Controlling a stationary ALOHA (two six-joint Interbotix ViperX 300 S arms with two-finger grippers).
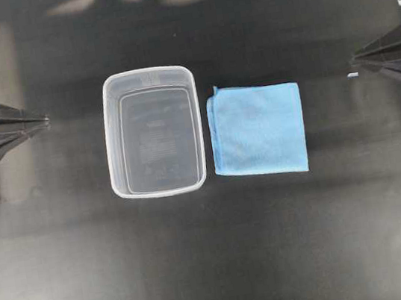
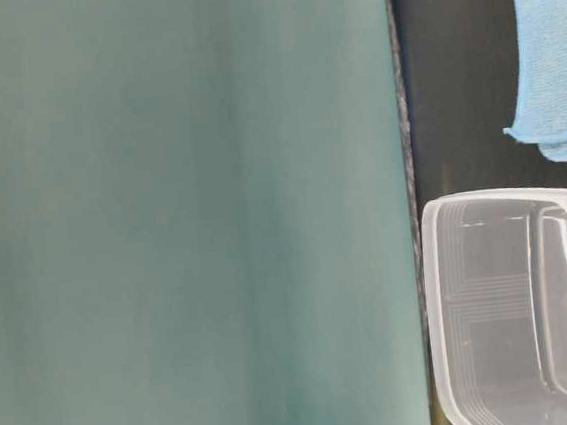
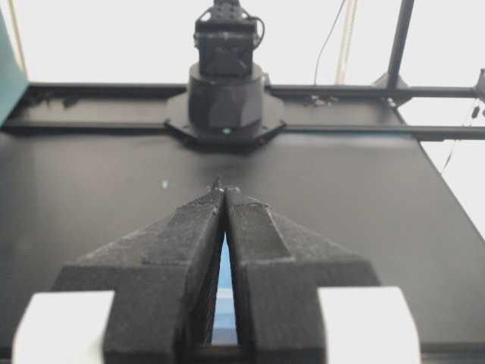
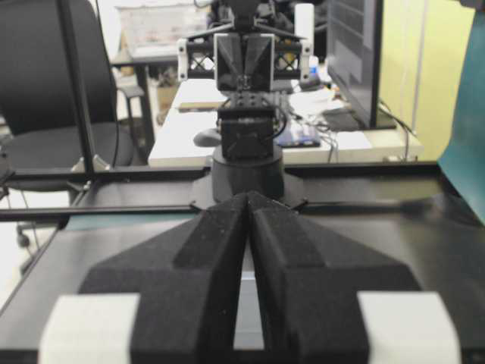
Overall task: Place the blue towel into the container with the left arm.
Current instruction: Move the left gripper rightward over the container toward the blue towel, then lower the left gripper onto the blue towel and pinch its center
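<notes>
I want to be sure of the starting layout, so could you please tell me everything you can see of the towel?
The towel is a light blue, fuzzy cloth that looks like microfibre, roughly square with stitched edges. It appears folded, since the table-level view shows layered edges at one corner. It lies flat on the black table, just right of the clear container in the overhead view, very close beside it with only a thin gap. Neither gripper touches it; both stay at the table's far sides.

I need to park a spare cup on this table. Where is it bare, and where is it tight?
Bare: the black table in front of the container and blue towel, and between each and its nearer gripper. Tight: the thin gap between container and towel.
</notes>
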